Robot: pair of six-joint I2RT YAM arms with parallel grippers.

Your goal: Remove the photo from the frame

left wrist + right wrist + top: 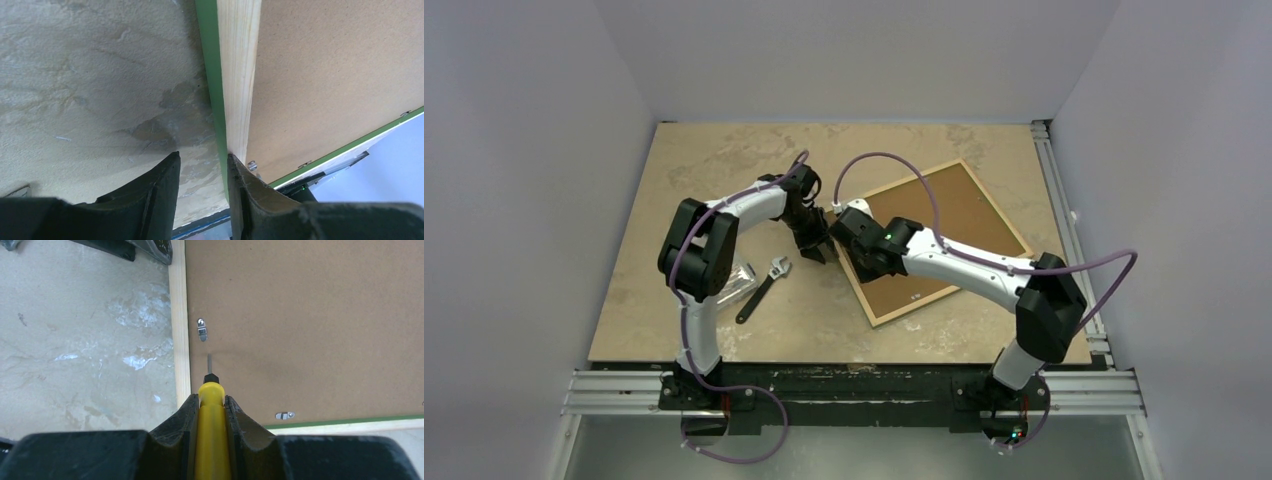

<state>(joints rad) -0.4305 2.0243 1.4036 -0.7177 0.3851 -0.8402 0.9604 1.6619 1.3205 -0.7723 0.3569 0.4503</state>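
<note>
The frame (995,205) lies face down on the table, its brown backing board (954,215) facing up. The photo is hidden under the board. My right gripper (211,400) is shut on a yellow-handled screwdriver (211,410). The screwdriver's tip hovers over the board just below a metal retaining tab (201,330) by the pale wood edge (179,330). My left gripper (202,165) is open at the frame's left side. Its right finger (242,185) rests against the pale wood edge (240,75), with the green moulding (212,75) between the jaws.
An adjustable wrench (762,288) and a clear plastic item (739,280) lie on the table left of the frame. A second tab (285,415) sits near the board's lower edge. Both arms meet at the frame's left corner (839,215). A metal rail (1064,220) runs along the table's right side.
</note>
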